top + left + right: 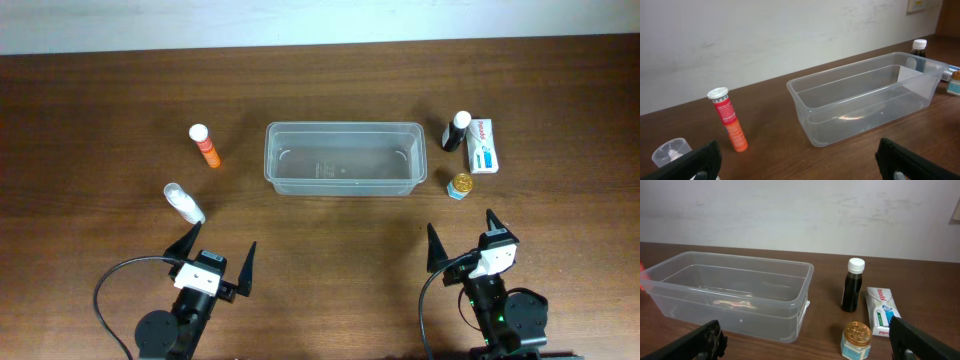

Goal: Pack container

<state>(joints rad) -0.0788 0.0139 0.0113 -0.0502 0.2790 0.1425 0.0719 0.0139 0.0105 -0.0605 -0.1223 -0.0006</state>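
The empty container [342,160] sits in the middle of the table [90,110], where either side can likely reach it. The left end effector [222,245] and right end effector [460,228] are spread apart, holding nothing.

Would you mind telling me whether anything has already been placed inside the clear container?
No, the container is empty in the overhead view; the orange tube and dark bottle sit outside it.

Container [850,112] centre-right; orange tube [730,121] to its left; jaws wide apart.
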